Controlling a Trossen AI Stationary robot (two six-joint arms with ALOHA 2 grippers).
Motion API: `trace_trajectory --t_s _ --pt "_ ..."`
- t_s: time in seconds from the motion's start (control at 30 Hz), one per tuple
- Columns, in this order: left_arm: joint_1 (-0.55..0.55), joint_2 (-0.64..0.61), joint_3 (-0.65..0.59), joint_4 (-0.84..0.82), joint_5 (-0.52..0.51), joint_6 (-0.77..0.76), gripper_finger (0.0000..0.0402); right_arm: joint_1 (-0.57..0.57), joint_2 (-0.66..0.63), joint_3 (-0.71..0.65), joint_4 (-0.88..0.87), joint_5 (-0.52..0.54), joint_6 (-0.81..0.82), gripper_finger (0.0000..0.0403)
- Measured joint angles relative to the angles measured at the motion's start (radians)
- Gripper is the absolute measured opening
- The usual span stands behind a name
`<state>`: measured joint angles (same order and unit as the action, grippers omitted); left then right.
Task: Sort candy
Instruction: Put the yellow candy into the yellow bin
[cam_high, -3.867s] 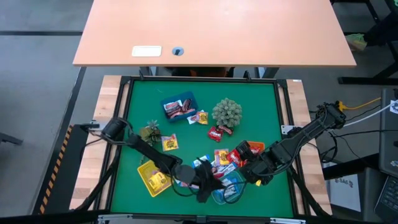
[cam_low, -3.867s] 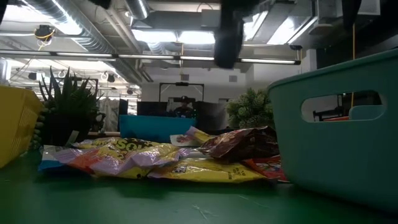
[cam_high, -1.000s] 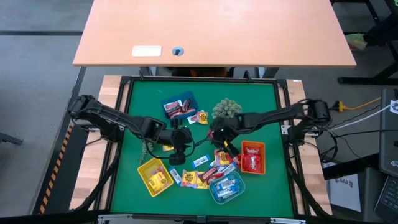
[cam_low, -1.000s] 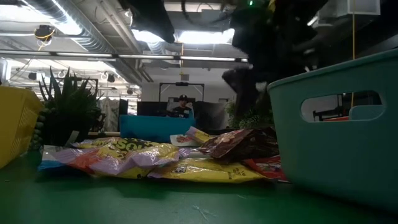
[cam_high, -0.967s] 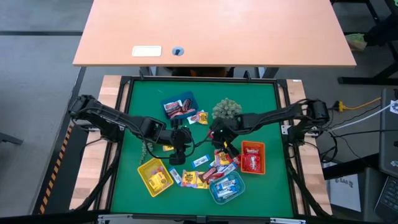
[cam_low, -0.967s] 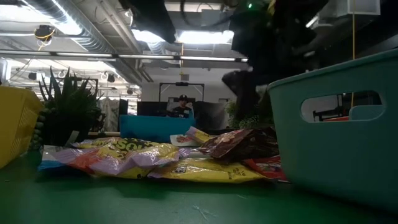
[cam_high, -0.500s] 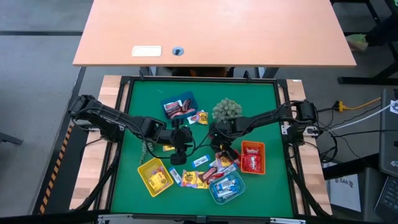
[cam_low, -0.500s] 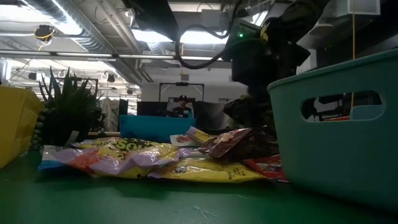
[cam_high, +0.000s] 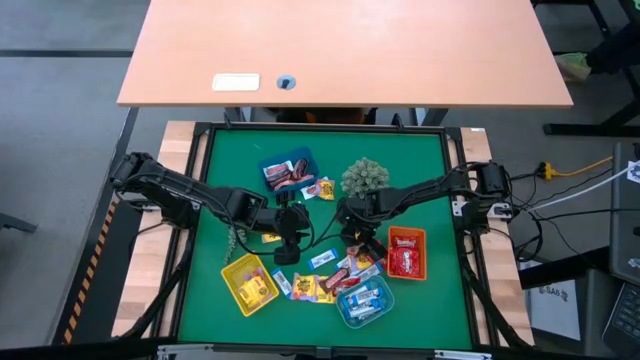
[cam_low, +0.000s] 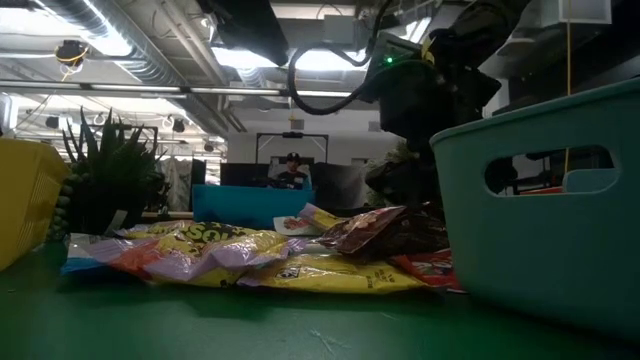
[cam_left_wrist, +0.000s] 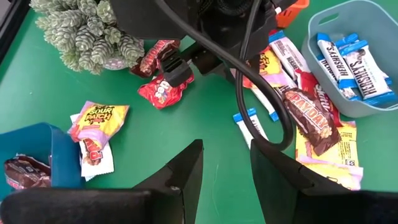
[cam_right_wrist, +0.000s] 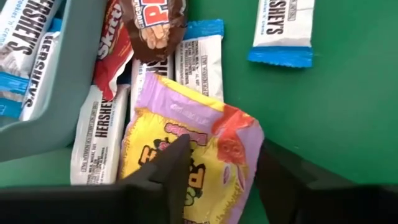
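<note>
Many wrapped candies (cam_high: 335, 278) lie heaped on the green mat between the trays. My right gripper (cam_high: 355, 240) is down in this heap, closing on a yellow-and-purple candy pack (cam_right_wrist: 186, 140) that lies beside the teal tray (cam_right_wrist: 56, 106). White-and-blue bars (cam_right_wrist: 199, 68) and a brown bar (cam_right_wrist: 152, 22) lie just beyond it. My left gripper (cam_high: 285, 245) hangs open over bare mat to the left of the heap, nothing between its fingers (cam_left_wrist: 186, 174). A red candy (cam_left_wrist: 163, 90) and a yellow pack (cam_left_wrist: 96, 118) lie beyond it. My right gripper has the yellow-and-purple pack between its two fingers at the pack's near part (cam_right_wrist: 217, 168). One finger (cam_right_wrist: 168, 165) lies over the pack's middle, the other (cam_right_wrist: 280, 174) stands at its edge. The fingers slant down from above. The pack rests on the white-and-blue bars and the mat.
The teal tray (cam_high: 343, 308) holds blue-and-white bars, the orange tray (cam_high: 420, 240) red ones, the yellow tray (cam_high: 232, 272) yellow ones, the blue tray (cam_high: 300, 155) brown ones. A spiky plant (cam_high: 365, 178) stands just behind my right arm; another (cam_high: 238, 235) is under the left arm.
My right gripper has gone down and to the left, into the candy heap, tipping more steeply. The candies around it have kept their places.
</note>
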<state>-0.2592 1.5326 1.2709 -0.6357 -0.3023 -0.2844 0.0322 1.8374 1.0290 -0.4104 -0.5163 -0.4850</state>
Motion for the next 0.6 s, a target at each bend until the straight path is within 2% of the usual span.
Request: trace_trajectory --t_s 0.3,0.5,0.6 --pt "-0.001 0.0 0.0 0.0 0.0 0.0 0.0119 0.0 -0.001 0.0 0.0 0.026 0.0 0.0012" --pt "-0.001 0.0 0.0 0.001 0.0 -0.004 0.0119 0.0 -0.014 0.019 -0.041 0.039 0.016 0.0021" --pt "-0.001 0.0 0.0 0.001 0.0 -0.04 0.0119 0.0 -0.015 0.077 -0.11 0.039 0.016 0.0007"
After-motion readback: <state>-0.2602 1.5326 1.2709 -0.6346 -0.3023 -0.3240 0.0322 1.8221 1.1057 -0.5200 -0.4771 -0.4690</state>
